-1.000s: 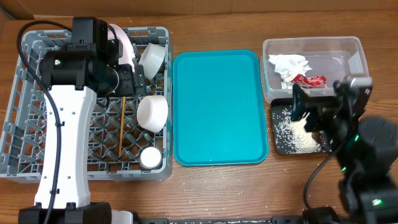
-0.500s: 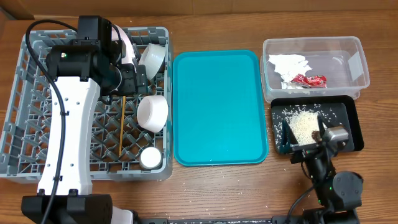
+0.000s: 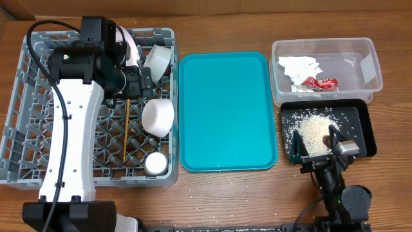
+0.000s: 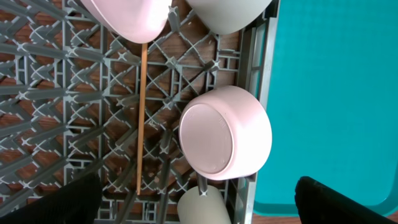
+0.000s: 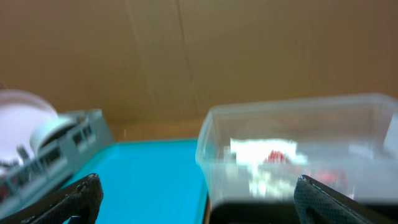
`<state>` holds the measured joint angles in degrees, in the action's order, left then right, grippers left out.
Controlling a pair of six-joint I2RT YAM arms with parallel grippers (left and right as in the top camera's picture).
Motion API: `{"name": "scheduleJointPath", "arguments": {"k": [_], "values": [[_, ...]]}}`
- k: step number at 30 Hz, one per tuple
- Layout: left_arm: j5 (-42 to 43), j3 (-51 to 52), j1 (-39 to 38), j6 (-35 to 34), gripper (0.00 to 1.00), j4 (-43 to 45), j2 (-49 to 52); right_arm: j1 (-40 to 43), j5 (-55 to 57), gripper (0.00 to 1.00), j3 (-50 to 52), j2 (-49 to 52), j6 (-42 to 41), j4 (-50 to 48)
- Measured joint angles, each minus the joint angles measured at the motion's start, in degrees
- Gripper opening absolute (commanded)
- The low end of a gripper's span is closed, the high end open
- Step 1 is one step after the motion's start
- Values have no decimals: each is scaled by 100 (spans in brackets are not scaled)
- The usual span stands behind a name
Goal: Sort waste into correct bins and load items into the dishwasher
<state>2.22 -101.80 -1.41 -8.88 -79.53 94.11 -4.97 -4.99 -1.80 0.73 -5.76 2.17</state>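
Spreading across the whole view, a brown wooden desk (image 3: 225,26) carries everything, and a cardboard wall (image 5: 155,50) closes its far side. The grey dish rack (image 3: 19,129) fills the left end and holds a pink plate (image 3: 129,45), two white bowls (image 3: 158,116), a small cup (image 3: 154,163) and chopsticks (image 3: 127,132). A teal tray (image 3: 225,109) lies in the middle, just beside the rack's right wall.

At the far right, a clear tub (image 3: 322,42) holds the napkin (image 3: 297,66) and red wrapper (image 3: 320,82). Just beside its near wall, a black tray (image 3: 360,122) holds heaped rice (image 3: 315,125).

The left gripper (image 3: 136,80) hangs open over the rack's far right part, holding nothing. The right gripper (image 3: 313,145) stands wide open and holds nothing at the black tray's near edge. Bare wood runs in strips along the desk's near and far edges, and only a narrow gap lies between the teal tray and the two bins.
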Motion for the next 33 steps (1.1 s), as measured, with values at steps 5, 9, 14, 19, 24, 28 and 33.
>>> {"name": "scheduleJointPath", "arguments": {"k": [5,9,14,19,24,28,33], "values": [[0,0,0,0,100,-2,0,39,-120,100,74,0,-4,227],[-2,0,0,0,100,0,0,39,-142,100,74,0,-2,234],[0,0,0,0,100,-2,0,39,-168,100,74,0,-2,232],[0,0,0,0,100,-2,0,39,-168,100,74,0,-4,229],[-2,0,0,0,100,-2,0,39,-170,100,74,0,-4,229],[-2,0,0,0,100,-2,0,39,-168,100,74,0,-4,229],[-4,2,-7,0,100,9,-109,39,-168,100,74,0,-2,229]]}}
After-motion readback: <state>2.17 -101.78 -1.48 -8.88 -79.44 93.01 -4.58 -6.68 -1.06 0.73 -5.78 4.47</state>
